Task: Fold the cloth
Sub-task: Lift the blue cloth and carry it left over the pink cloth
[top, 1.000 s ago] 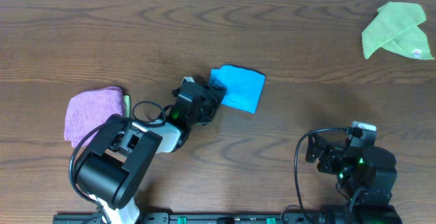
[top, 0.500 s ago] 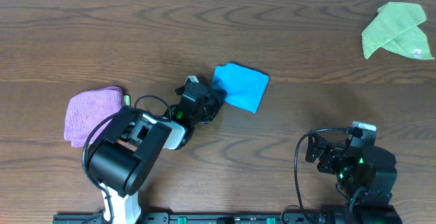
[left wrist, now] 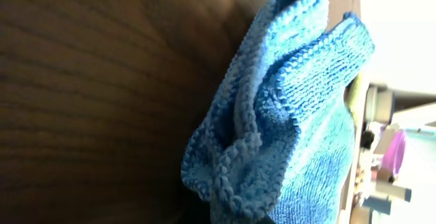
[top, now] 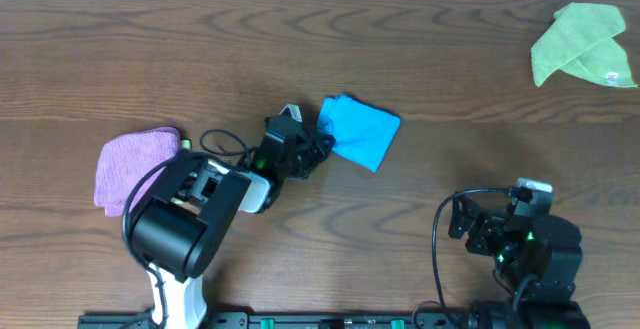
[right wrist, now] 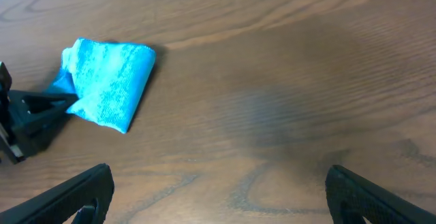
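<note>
Overhead: left pincer (top: pixel 323 148) now clenched on cloth (top: pixel 363 131), dragged rightward; right pincer (right wrist: pixel 218 176) released.

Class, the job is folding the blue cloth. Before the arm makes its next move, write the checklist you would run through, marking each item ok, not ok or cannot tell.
1. Left fingers closed on the cloth at its left edge: ok.
2. Grip takes a single layer: cannot tell; the left wrist view shows bunched layers.
3. Cloth lies flat: not ok, it is rumpled.
4. Right fingers open and apart from the cloth: ok.
5. Pink-purple cloth and lime-green cloth apart from the blue one: ok.
</note>
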Controlling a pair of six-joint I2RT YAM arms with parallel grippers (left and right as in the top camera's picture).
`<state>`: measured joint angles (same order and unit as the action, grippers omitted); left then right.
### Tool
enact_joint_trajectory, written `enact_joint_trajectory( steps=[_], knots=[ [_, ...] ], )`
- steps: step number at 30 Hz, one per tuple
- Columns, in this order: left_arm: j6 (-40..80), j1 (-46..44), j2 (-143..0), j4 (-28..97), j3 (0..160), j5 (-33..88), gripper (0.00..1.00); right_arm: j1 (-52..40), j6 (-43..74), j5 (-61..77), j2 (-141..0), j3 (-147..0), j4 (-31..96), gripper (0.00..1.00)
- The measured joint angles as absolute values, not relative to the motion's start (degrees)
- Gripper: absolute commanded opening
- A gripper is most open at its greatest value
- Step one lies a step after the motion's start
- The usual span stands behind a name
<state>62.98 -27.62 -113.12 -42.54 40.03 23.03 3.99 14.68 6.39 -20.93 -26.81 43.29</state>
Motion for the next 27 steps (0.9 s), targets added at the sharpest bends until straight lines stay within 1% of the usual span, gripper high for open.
enact_joint_trajectory(
  steps=[3, 12, 22, 27],
  knots=[
    [60.25, -26.35, -109.67, -36.69, 39.97, 24.08, 0.06, 3.99, 14.68, 6.39, -20.93, -26.81, 43.31, 0.99],
    [53.74, -20.88, -92.16, -19.51, 40.1, 24.29, 0.06, 3.99, 14.68, 6.37, -20.93, -26.81, 43.29, 0.99],
    [50.89, -14.31, -79.59, -6.42, 40.03, 24.4, 0.06, 3.99, 14.68, 6.37, -20.93, -26.81, 43.33, 0.99],
    [49.25, -9.5, -73.23, -0.01, 40.03, 25.41, 0.06, 3.99, 14.68, 6.37, -20.93, -26.81, 43.31, 0.99]
  ],
)
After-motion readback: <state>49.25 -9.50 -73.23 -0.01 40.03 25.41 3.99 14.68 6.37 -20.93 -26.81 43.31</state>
